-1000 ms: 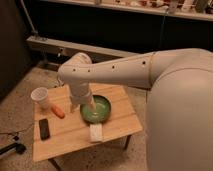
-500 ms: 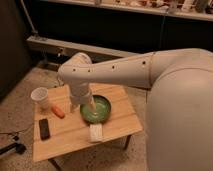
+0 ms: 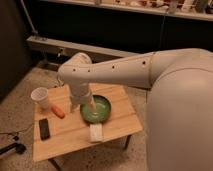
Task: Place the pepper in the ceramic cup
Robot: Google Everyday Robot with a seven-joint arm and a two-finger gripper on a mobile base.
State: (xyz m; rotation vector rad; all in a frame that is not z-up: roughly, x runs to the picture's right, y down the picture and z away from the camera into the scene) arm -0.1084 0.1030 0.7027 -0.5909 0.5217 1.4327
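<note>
The orange-red pepper [image 3: 58, 111] lies on the small wooden table [image 3: 75, 135], left of centre. The white ceramic cup [image 3: 40, 97] stands upright at the table's far left corner, a short way up-left of the pepper. My white arm reaches in from the right and bends down over the table. Its gripper [image 3: 76, 106] hangs just right of the pepper, at the left rim of the green bowl [image 3: 98, 110], mostly hidden behind the wrist.
A flat black rectangular device [image 3: 44, 128] lies near the table's front left. A white folded item [image 3: 95, 132] lies in front of the bowl. My gripper's pale right finger hangs over the bowl. Dark cabinets and a metal rail run behind the table.
</note>
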